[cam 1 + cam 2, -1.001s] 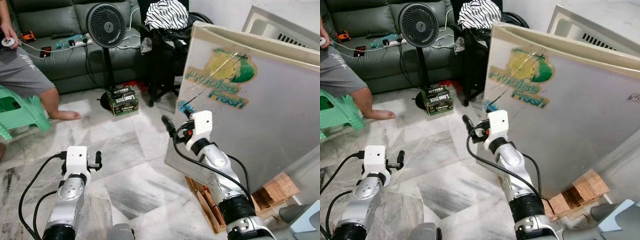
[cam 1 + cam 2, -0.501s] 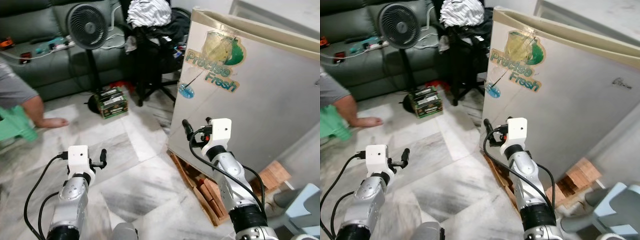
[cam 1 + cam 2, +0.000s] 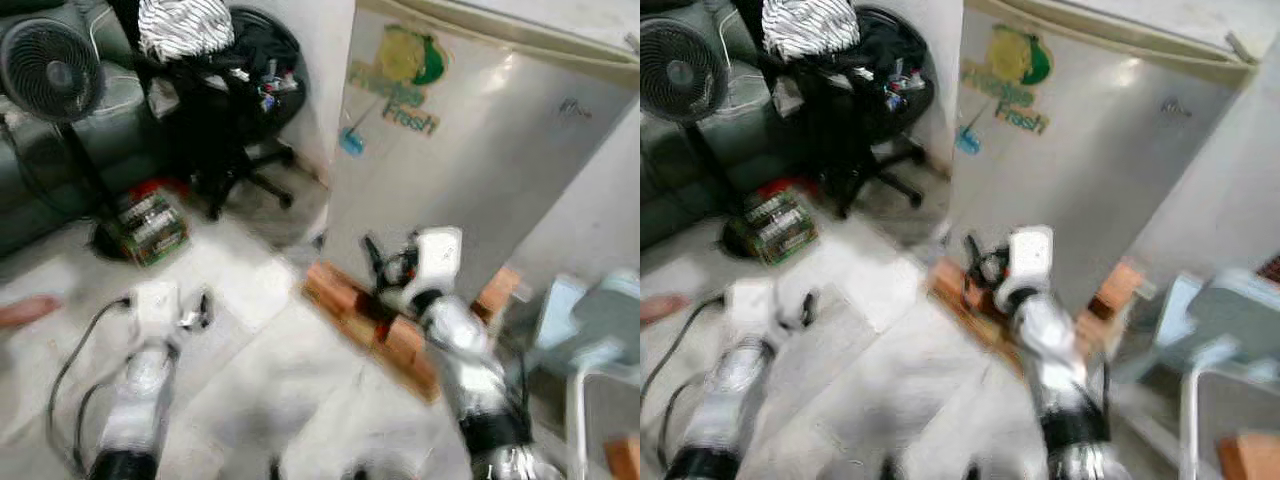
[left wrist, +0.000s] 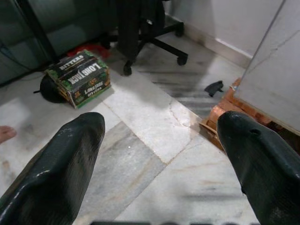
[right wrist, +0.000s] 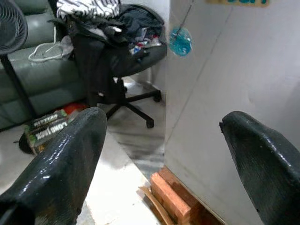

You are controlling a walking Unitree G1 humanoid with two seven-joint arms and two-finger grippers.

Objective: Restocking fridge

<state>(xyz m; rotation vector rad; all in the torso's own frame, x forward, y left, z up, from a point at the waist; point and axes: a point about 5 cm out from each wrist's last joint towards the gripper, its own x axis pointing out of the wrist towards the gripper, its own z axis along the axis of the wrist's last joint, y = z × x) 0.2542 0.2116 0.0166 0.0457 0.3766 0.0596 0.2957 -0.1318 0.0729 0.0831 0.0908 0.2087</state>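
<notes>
The fridge (image 3: pixel 470 130) is straight ahead, door closed, with a green and yellow sticker (image 3: pixel 400 65) near the top of the door and a small blue tag (image 5: pixel 180 41) hanging under it. It sits raised on bricks (image 4: pixel 225 105) and wooden blocks (image 3: pixel 380 330) on the marble floor (image 4: pixel 154 154). Head views are pretty blurry, fyi.

The right end effector (image 5: pixel 161 154) is held up just in front of the fridge's lower corner, not touching it, fingers (image 5: pixel 56 159) spread wide with nothing between them. The left end effector (image 4: pixel 161 159) is further out from the fridge over the open floor, fingers (image 4: pixel 56 164) also spread wide and empty.

Left of the fridge is a black office chair (image 3: pixel 225 110) piled with stuff, with a striped cloth (image 3: pixel 185 25) on top. Further from the fridge there's a standing fan (image 3: pixel 45 70) in front of a grey-green sofa (image 5: pixel 42 79), and a green and black carton (image 4: pixel 79 77) on the floor by the fan's base. A small dark object (image 4: pixel 214 87) lies on the floor just beside the bricks. A pale stool or chair (image 3: pixel 600 320) stands to the fridge's right, too blurred to say more.
</notes>
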